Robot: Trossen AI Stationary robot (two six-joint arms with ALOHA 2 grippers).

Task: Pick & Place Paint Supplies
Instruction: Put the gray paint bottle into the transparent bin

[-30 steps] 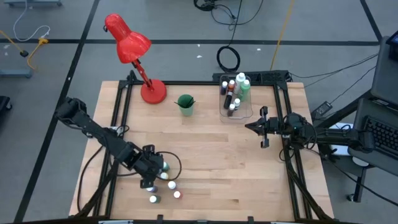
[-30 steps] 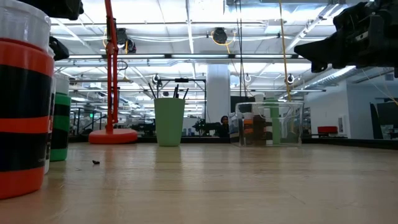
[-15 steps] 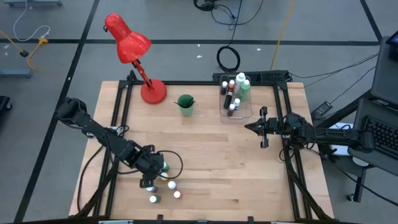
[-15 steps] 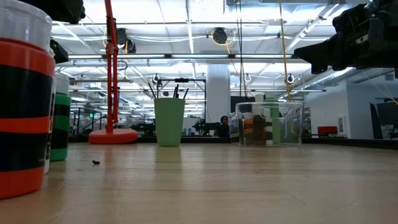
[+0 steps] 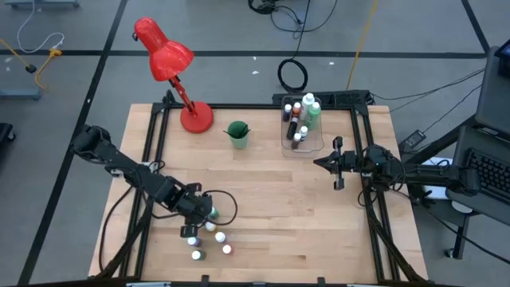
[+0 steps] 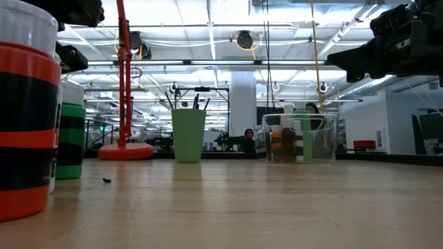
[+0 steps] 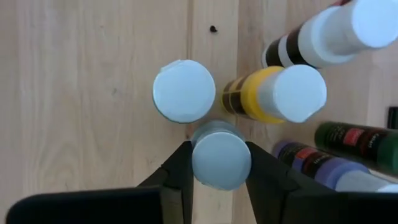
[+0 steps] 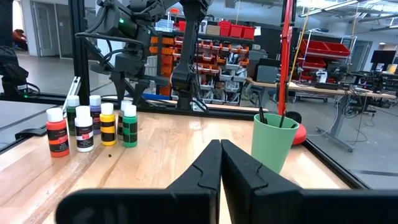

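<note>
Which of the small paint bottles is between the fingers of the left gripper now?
The left gripper has its fingers around the pale-capped bottle in the left wrist view. The yellow bottle stands beside it, outside the fingers.

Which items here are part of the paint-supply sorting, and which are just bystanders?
Job items:
- loose paint bottles near the table's front
- white-capped bottle between the left claw's fingers
- bottles already in the clear bin

Bystanders:
- brushes in the green cup
- red lamp
- right claw, shut, waiting

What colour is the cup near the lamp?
Green cup, shown best in the high view.
</note>
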